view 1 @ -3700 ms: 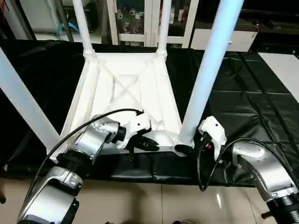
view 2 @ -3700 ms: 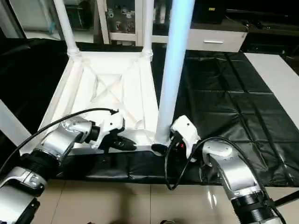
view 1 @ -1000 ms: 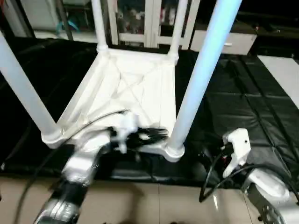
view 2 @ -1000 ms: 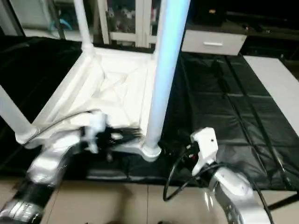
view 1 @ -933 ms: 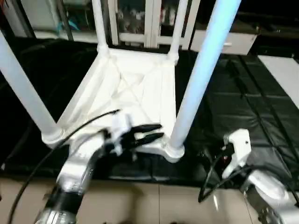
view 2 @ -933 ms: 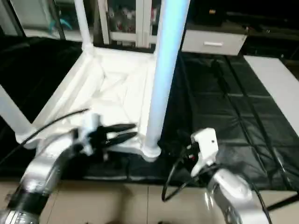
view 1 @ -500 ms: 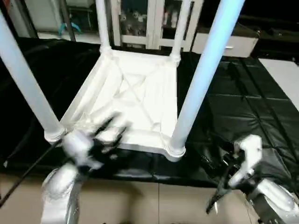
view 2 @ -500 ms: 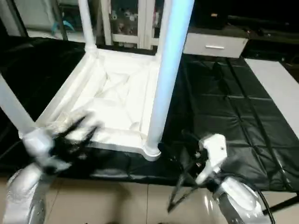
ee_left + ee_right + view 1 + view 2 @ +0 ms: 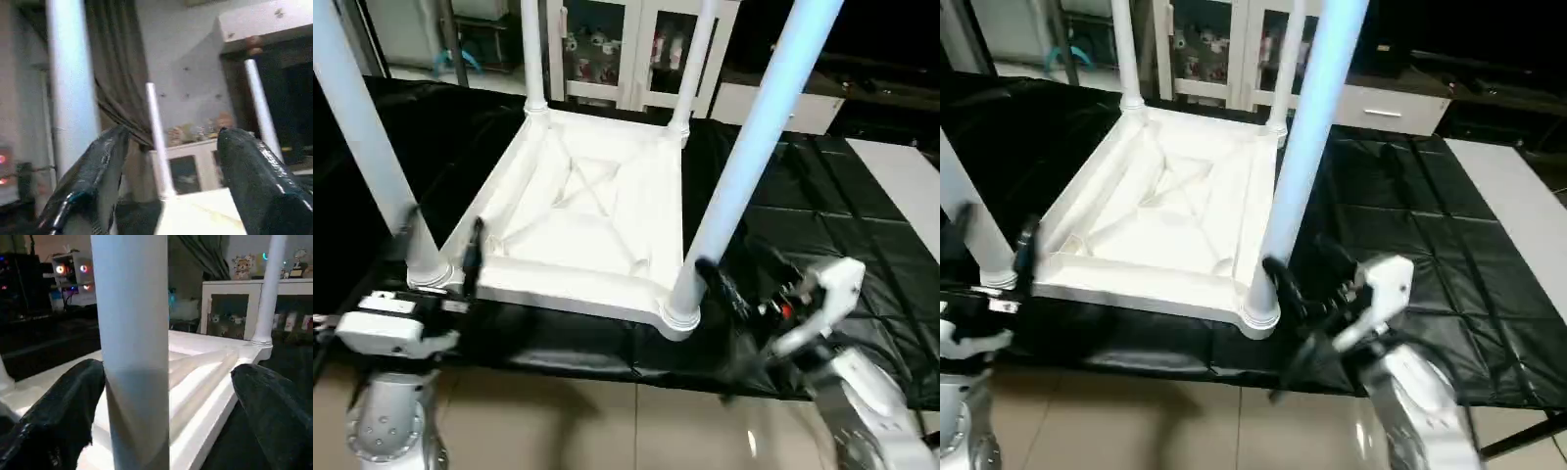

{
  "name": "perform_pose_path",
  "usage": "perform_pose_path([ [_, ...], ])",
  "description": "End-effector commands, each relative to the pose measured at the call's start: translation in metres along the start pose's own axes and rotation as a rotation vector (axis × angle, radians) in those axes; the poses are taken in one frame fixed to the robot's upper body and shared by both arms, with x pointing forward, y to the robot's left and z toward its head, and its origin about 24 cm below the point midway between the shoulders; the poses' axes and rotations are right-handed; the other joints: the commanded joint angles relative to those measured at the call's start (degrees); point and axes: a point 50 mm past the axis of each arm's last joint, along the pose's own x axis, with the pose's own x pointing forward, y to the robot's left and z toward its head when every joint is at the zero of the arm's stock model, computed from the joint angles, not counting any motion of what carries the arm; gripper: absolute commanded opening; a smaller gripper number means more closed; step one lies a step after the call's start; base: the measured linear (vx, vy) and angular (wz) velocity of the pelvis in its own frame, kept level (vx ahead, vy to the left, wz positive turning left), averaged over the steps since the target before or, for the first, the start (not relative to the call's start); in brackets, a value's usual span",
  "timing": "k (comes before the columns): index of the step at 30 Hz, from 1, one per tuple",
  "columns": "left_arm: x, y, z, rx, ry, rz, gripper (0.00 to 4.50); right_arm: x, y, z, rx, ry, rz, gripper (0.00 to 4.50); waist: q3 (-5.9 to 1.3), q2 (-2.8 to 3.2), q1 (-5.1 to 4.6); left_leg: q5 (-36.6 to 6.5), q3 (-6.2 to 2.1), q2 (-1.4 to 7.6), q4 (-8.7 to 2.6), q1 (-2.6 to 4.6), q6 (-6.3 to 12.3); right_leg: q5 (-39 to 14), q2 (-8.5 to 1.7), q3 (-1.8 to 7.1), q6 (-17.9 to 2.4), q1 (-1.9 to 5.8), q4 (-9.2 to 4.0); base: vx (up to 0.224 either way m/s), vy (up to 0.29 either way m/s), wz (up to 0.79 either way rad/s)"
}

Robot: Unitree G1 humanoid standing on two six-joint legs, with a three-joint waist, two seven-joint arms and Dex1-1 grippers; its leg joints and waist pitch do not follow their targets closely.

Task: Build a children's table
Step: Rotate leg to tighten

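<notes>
The children's table lies upside down on the black mat, its white ribbed underside (image 9: 558, 284) facing up with four white legs standing in the corner sockets. My left gripper (image 9: 440, 245) is open by the foot of the near left leg (image 9: 367, 137), which rises beside one finger (image 9: 93, 181) in the left wrist view; nothing is held. My right gripper (image 9: 1304, 266) is open at the near right leg (image 9: 744, 166). That leg (image 9: 132, 357) stands between its wide-apart fingers (image 9: 58, 421), and I cannot tell whether they touch it.
The black mat (image 9: 822, 206) covers the work surface, whose front edge drops to a tiled floor (image 9: 607, 421). White glass-door cabinets (image 9: 607, 59) stand behind the two far legs. A pale surface (image 9: 906, 171) lies at the far right.
My left gripper has left the table's near rim, opened wide and swung left to the near left leg. My right gripper has risen from the near right leg's foot.
</notes>
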Motion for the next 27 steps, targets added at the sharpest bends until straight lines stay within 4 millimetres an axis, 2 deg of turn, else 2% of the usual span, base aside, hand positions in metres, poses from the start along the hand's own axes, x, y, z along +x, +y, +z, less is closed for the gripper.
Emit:
perform_pose_path([
  [1,0.002,0.004,0.002,0.051,-0.005,0.026,3.62,0.004,-0.006,0.002,-0.009,-0.014,-0.037,4.5,-1.87,0.73,0.14,-24.6,-0.23,0.74,-5.15,0.41,-0.76,-21.7,0.17,0.83,-2.2,1.63,-4.13,0.0,0.0,0.0],
  [3,0.003,0.008,0.001,0.07,0.001,0.055,3.64,0.008,-0.005,0.0,-0.009,-0.014,-0.029,4.5,-1.97,0.77,0.15,-23.8,-0.3,0.77,-5.22,0.19,-0.7,-20.2,0.11,0.82,-2.6,1.96,-3.86,0.0,0.0,0.0],
  [6,0.006,0.014,-0.002,0.095,0.018,0.072,4.07,0.013,-0.003,-0.001,-0.002,-0.011,-0.015,4.5,-1.98,0.76,0.35,-23.2,-0.21,0.66,-5.13,0.31,-0.54,-19.2,0.11,0.88,-3.1,1.9,-3.78,0.0,0.0,0.0],
  [9,0.011,0.021,-0.01,0.08,0.052,0.084,4.11,0.018,0.0,-0.004,-0.001,-0.008,-0.004,4.5,-2.13,0.9,0.5,-22.2,-0.21,0.58,-5.05,0.46,-0.66,-17.2,0.19,0.88,-3.7,1.88,-3.51,0.0,0.0,0.0],
  [10,0.013,0.023,-0.013,0.073,0.068,0.091,4.37,0.019,0.0,-0.005,-0.002,-0.006,-0.004,4.5,-2.17,0.93,0.55,-21.8,-0.22,0.56,-5.07,0.41,-0.74,-16.5,0.16,0.91,-4.0,1.99,-3.34,0.0,0.0,0.0],
  [11,0.014,0.024,-0.015,0.065,0.079,0.097,4.46,0.02,0.0,-0.005,-0.002,-0.002,-0.006,4.5,-2.23,1.65,0.75,-21.5,-0.29,0.55,-5.1,0.54,-1.0,-15.7,0.12,0.94,-4.3,1.97,-3.21,0.0,0.0,0.0],
  [12,0.015,0.026,-0.017,0.059,0.089,0.103,4.46,0.021,0.0,-0.006,-0.003,0.002,-0.008,4.5,-2.22,1.3,0.7,-21.2,-0.26,0.55,-5.1,0.44,-1.03,-14.6,0.19,0.9,-4.6,2.08,-3.17,0.0,0.0,0.0],
  [13,0.015,0.026,-0.017,0.059,0.089,0.103,4.46,0.021,0.0,-0.006,-0.003,0.002,-0.008,4.5,-2.29,1.32,0.74,-21.0,-0.28,0.58,-5.14,0.38,-1.04,-14.0,0.18,0.88,-4.8,2.25,-3.07,0.0,0.0,0.0],
  [14,0.017,0.032,-0.026,0.069,0.154,0.132,4.46,0.023,0.001,-0.008,-0.007,0.013,-0.017,4.5,-2.36,1.97,0.87,-20.1,-0.27,0.63,-5.11,0.45,-1.23,-12.2,0.19,0.94,-5.4,2.28,-2.83,0.0,0.0,0.0],
  [15,0.018,0.033,-0.027,0.072,0.168,0.138,4.46,0.024,0.001,-0.008,-0.008,0.016,-0.021,4.5,-2.36,1.69,0.8,-20.0,-0.1,0.49,-4.98,0.64,-1.07,-11.5,0.33,0.89,-5.7,2.14,-2.85,0.0,0.0,0.0],
  [16,0.019,0.04,-0.036,0.061,0.225,0.195,4.46,0.025,0.001,-0.01,0.001,0.026,-0.033,4.5,-2.43,1.76,0.79,-19.7,-0.16,0.47,-5.02,0.6,-1.12,-11.1,0.28,0.9,-6.1,2.35,-2.7,0.0,0.0,0.0],
  [18,0.019,0.042,-0.04,0.056,0.251,0.202,4.46,0.025,0.001,-0.011,0.0,0.028,-0.036,4.5,-2.41,1.74,0.84,-19.3,-0.19,0.48,-5.02,0.6,-1.14,-10.8,0.19,0.89,-6.4,2.47,-2.69,0.0,0.0,0.0],
  [19,0.02,0.043,-0.043,0.054,0.273,0.203,4.46,0.025,0.001,-0.011,-0.001,0.028,-0.038,4.5,-2.42,1.83,0.9,-19.2,-0.2,0.5,-5.01,0.62,-1.07,-10.6,0.19,0.9,-6.6,2.48,-2.66,0.0,0.0,0.0],
  [20,0.022,0.044,-0.045,0.036,0.275,0.208,4.46,0.025,0.001,-0.011,-0.005,0.029,-0.041,4.5,-2.43,2.19,0.99,-19.1,-0.25,0.49,-5.03,0.68,-1.17,-10.5,0.16,0.93,-6.7,2.5,-2.6,0.0,0.0,0.0],
  [24,0.033,0.039,-0.05,-0.041,0.282,0.124,4.46,0.027,-0.003,-0.012,-0.025,0.033,-0.077,4.5,-2.43,1.92,1.24,-19.3,-0.16,0.49,-5.07,0.77,-1.43,-10.6,0.11,0.99,-7.4,2.49,-2.57,0.0,0.0,0.0],
  [27,0.039,0.032,-0.053,-0.098,0.287,0.046,4.46,0.03,-0.011,-0.009,-0.017,0.018,-0.144,4.5,-2.21,1.98,1.25,-21.1,-0.21,0.52,-5.31,0.88,-2.01,-13.6,0.05,1.05,-7.3,2.26,-2.82,0.0,0.0,0.0],
])
